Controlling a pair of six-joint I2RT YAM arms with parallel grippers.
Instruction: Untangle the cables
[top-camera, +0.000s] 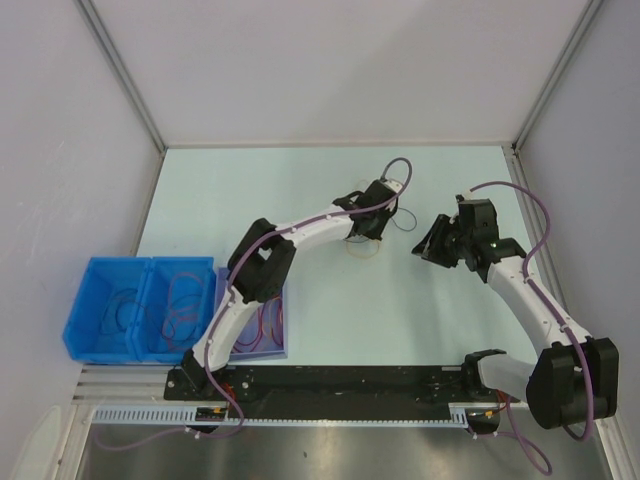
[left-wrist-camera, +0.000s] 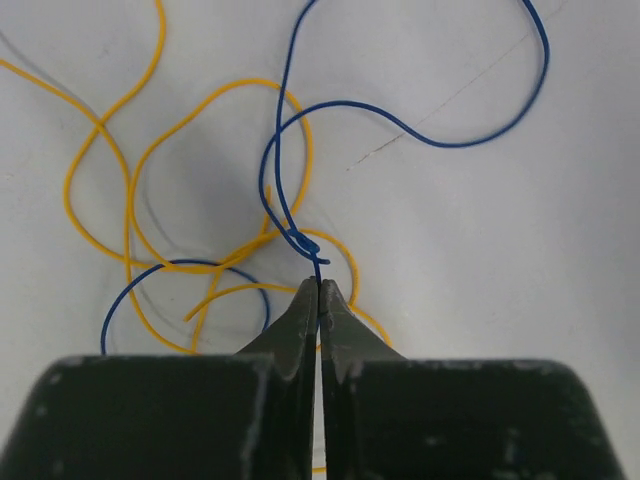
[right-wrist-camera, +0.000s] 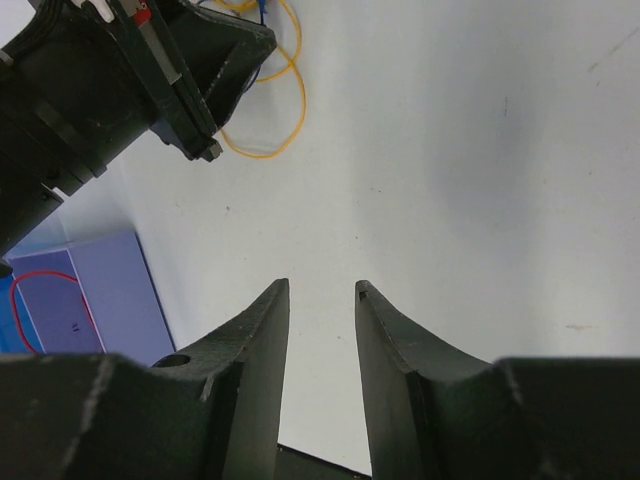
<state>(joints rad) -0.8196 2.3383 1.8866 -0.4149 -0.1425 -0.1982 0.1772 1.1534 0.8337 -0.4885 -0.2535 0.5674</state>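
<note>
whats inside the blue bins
Left bin: a dark cable loop. Right bin: red cable loops. Nothing covers either; the left arm hides only part of the purple tray beside them.

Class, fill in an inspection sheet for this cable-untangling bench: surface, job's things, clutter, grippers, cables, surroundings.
Surface: pale table, with a faint scratch in the left wrist view.
Job's things: blue cable and yellow cable loop across each other mid-table; red cables lie in the right blue bin and the purple tray, a dark cable in the left blue bin.
Clutter: nothing seen.
Grippers: left gripper shut on the blue cable just below its twist; right gripper open over bare table.
Cables: thick purple arm cables run along both arms.
Surroundings: pale walls on three sides.
</note>
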